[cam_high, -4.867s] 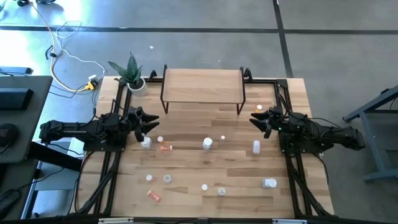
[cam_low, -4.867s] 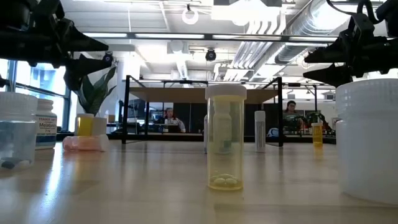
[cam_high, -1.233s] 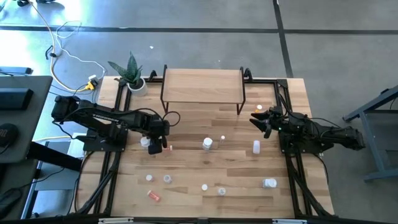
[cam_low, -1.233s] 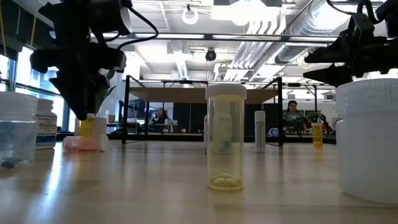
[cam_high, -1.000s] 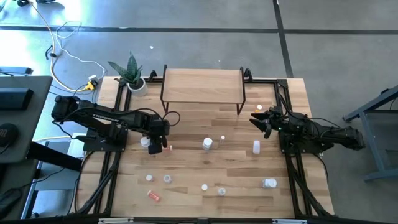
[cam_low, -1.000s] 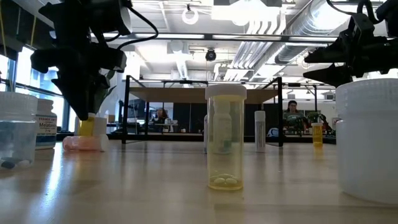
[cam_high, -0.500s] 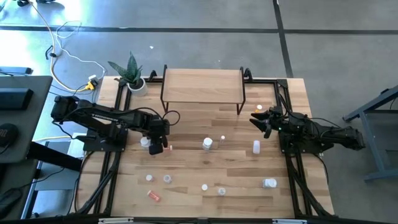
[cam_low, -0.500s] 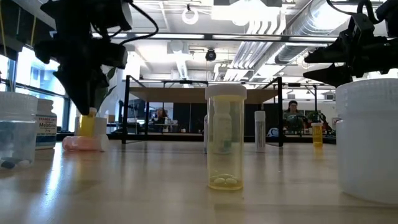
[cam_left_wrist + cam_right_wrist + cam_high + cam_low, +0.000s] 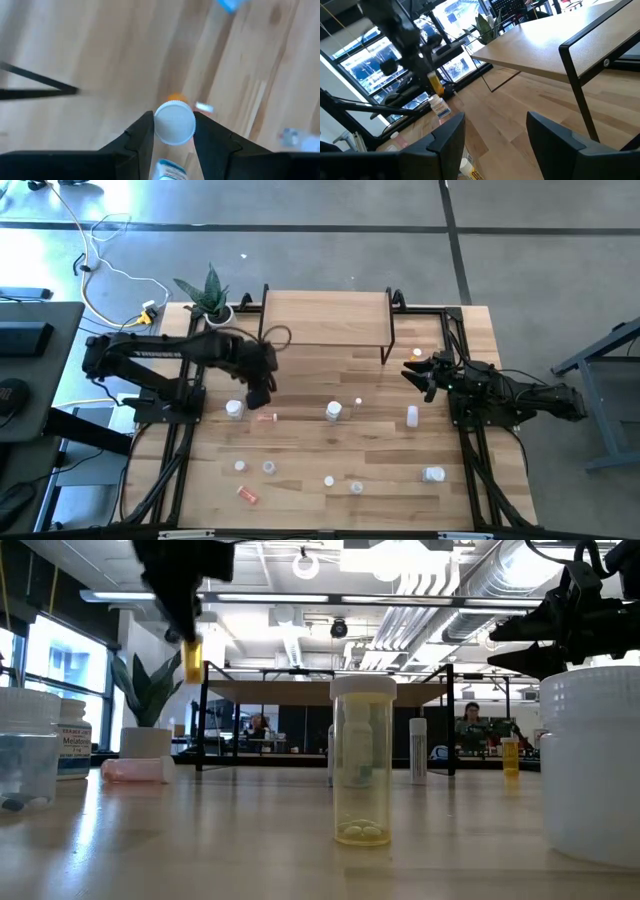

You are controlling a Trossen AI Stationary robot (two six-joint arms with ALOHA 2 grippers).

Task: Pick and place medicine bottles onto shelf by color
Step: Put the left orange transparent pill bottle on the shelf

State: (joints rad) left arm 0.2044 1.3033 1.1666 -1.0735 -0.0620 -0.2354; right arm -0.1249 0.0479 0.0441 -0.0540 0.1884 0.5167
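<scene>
My left gripper (image 9: 258, 395) is shut on a small yellow-orange bottle with a white cap (image 9: 192, 658), held high above the table, in front of the shelf's left part. The bottle also shows in the right wrist view (image 9: 436, 86). The shelf (image 9: 325, 317), a light-wood board on black legs, stands at the table's far middle. My right gripper (image 9: 408, 372) is open and empty by the shelf's right front leg. Several other small bottles stand or lie on the table, among them a white one (image 9: 234, 409) and an orange vial on its side (image 9: 266, 417). My left gripper pinches the bottle at its top end, the white cap (image 9: 159, 125) sitting between the two fingers (image 9: 142, 132). The fingers come from above, pointing down. The bottle hangs upright below them (image 9: 192, 665), lifted clear of the table.
A potted plant (image 9: 212, 300) stands at the far left by the shelf. Bottles are scattered over the middle and near part of the table, such as a white tube (image 9: 412, 416) and a wide white jar (image 9: 433, 474). An orange vial (image 9: 417, 354) stands near my right gripper.
My left gripper has closed on the yellow-orange bottle. The bottle stood on the table beside the white bottle and is now lifted well clear, still upright.
</scene>
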